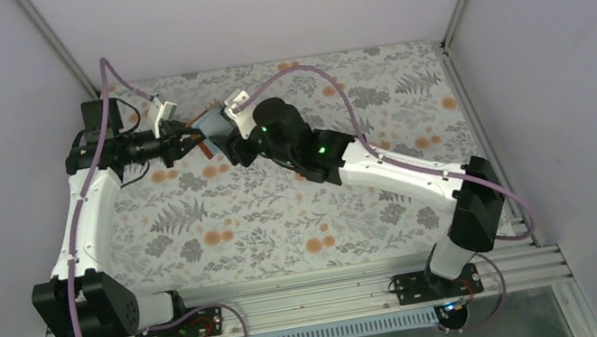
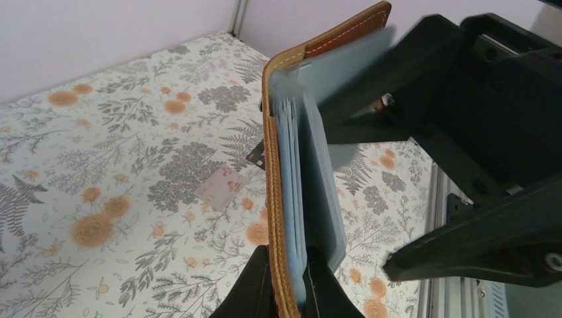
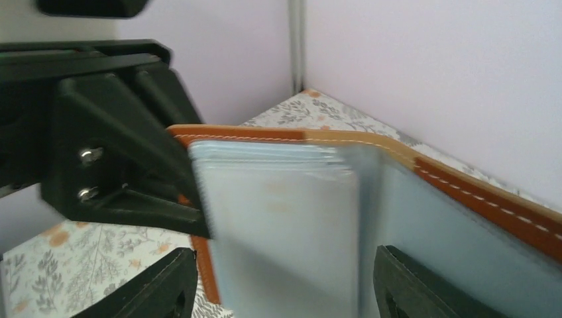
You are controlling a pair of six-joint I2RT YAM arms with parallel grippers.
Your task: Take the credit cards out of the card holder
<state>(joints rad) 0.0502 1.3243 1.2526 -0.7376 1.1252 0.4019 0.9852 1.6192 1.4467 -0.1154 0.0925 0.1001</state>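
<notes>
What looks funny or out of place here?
The wallet is up in the air, hanging open, with the left gripper pinching its edge. A pink card lies loose on the flowery cloth, and a dark card peeks out behind the wallet. Nothing looks torn or spilled.

Rust-brown leather card holder [image 2: 273,199], matt, pale stitching, smooth blue-grey lining. Printed cloth table cover [image 2: 99,165], matt. Bare metal rail [image 1: 299,301].

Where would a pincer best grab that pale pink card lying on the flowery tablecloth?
Probably by its two long edges, coming straight down from above: the pale pink rectangular card lies flat on the floral table cover, so only its thin edges offer a hold.
</notes>
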